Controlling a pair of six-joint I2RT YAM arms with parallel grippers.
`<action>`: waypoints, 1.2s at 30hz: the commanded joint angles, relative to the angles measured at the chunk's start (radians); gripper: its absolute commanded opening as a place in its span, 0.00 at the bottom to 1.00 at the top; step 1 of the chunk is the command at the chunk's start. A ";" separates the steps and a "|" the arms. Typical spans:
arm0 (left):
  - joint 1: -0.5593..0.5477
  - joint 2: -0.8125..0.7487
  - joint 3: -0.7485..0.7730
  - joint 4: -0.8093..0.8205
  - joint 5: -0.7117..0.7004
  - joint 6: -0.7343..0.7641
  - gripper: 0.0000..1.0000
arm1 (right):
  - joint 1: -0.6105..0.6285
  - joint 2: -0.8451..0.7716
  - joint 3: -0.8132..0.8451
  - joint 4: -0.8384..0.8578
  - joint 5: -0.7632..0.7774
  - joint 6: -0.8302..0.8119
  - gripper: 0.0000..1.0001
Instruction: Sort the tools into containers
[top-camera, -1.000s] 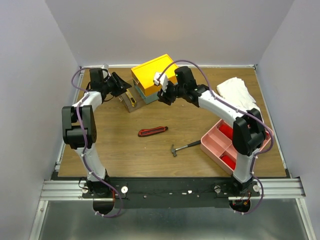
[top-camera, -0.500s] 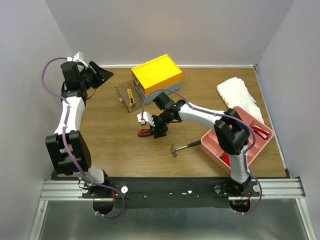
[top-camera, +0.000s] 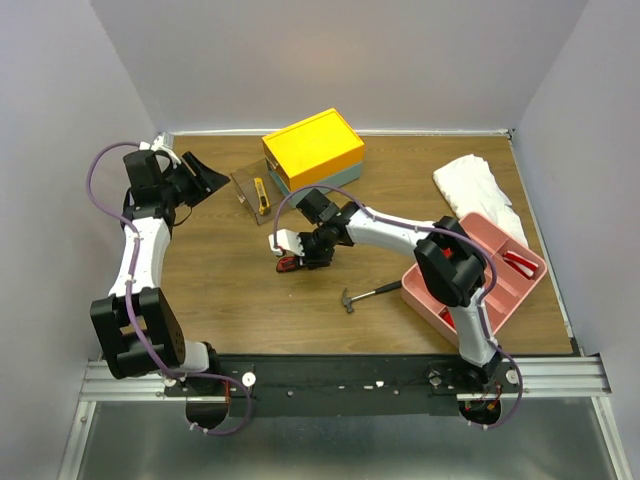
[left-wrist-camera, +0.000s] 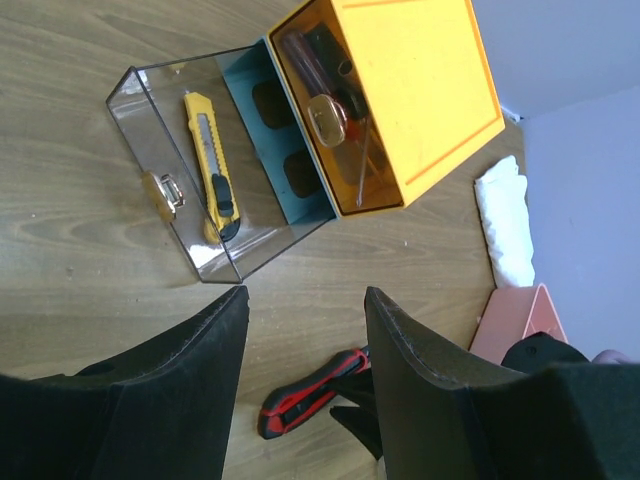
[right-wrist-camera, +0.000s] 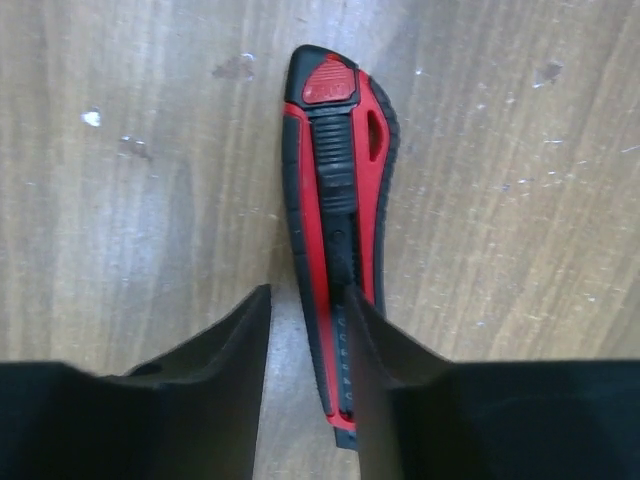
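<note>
Red-and-black plastic utility knife (right-wrist-camera: 335, 230) lies on wooden table (right-wrist-camera: 130, 200); right gripper (right-wrist-camera: 307, 305) narrowly straddles it, seemingly unclamped; left gripper (left-wrist-camera: 305, 300) gapes empty.

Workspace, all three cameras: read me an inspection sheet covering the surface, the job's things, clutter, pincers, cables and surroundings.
Surface: wooden table, lightly marked, no spills seen.
Job's things: yellow-topped box at the back; its clear drawer is out, with a yellow utility knife inside; red utility knife and mini hammer lie loose on the table.
Clutter: white cloth and pink tray holding red items, at the right.
Pincers: left pincer open, empty, left of the drawer; right pincer open, low over the red utility knife, not gripping.
Cables: purple cables loop along both arms.
Surroundings: plain walls on three sides; metal rail at the near edge.
</note>
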 joint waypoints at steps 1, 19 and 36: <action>0.009 -0.061 -0.030 0.013 0.030 0.007 0.58 | 0.017 0.049 -0.019 0.026 0.125 -0.016 0.33; 0.029 -0.053 -0.027 0.014 0.052 -0.004 0.57 | 0.016 -0.113 0.172 0.136 -0.099 0.283 0.01; 0.073 -0.155 -0.092 -0.036 0.083 0.064 0.57 | -0.015 0.363 0.741 0.575 0.105 0.575 0.01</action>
